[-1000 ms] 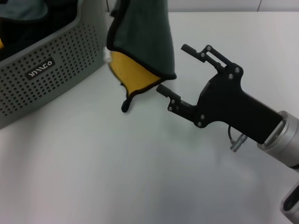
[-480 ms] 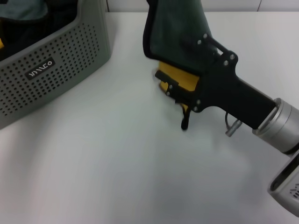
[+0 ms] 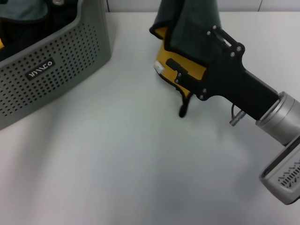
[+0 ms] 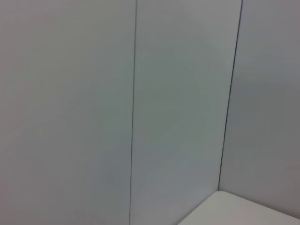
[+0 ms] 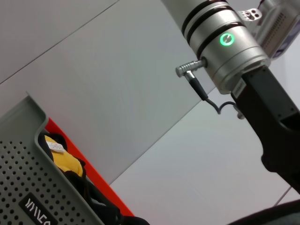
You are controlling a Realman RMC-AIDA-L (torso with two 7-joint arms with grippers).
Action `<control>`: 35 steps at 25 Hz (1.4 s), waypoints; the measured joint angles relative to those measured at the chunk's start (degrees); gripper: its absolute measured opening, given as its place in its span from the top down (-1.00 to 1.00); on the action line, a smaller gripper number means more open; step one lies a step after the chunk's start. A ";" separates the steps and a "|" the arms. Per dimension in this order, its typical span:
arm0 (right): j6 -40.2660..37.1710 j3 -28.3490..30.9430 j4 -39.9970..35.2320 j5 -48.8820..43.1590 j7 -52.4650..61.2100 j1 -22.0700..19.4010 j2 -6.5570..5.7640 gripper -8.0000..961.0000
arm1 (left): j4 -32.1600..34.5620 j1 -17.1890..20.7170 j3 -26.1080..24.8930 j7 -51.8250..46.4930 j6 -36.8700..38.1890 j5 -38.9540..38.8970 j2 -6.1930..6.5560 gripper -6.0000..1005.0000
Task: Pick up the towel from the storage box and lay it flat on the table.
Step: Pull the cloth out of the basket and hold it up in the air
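**Towel Held Above Table, Clear of Storage Box**

Where the head view looked down, the table (image 3: 117,154) was a plain white surface filling most of the scene, with pale wall panels behind it; the left wrist view showed only those panels and a corner of the tabletop.

At the table's left side stood the storage box (image 3: 56,65), grey, perforated, with a small black logo plate on its near wall. Inside it lay dark fabric and a teal-grey cloth (image 3: 23,9). The right wrist view showed a yellow item with a white label (image 5: 63,157) among black fabric in the box.

Well apart from the box, the towel (image 3: 187,28) hung over the table at centre-right, its grey reverse outward, yellow face showing at the lower folds, and a black-edged corner dangling close to the tabletop.

The right gripper (image 3: 194,58) was at the towel, fingers spread apart either side of the hanging cloth; contact could not be confirmed.

The left gripper was out of sight.
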 joint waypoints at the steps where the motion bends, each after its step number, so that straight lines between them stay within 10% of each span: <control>1: 0.02 0.04 0.02 0.31 0.04 0.02 0.00 -0.48 | -0.04 -0.11 0.13 0.31 -0.34 0.01 0.01 0.98; 35: 1.71 -4.60 -2.93 20.25 -36.91 1.48 0.00 -0.47 | -2.86 -1.24 2.21 -0.22 -7.50 -4.52 0.16 0.98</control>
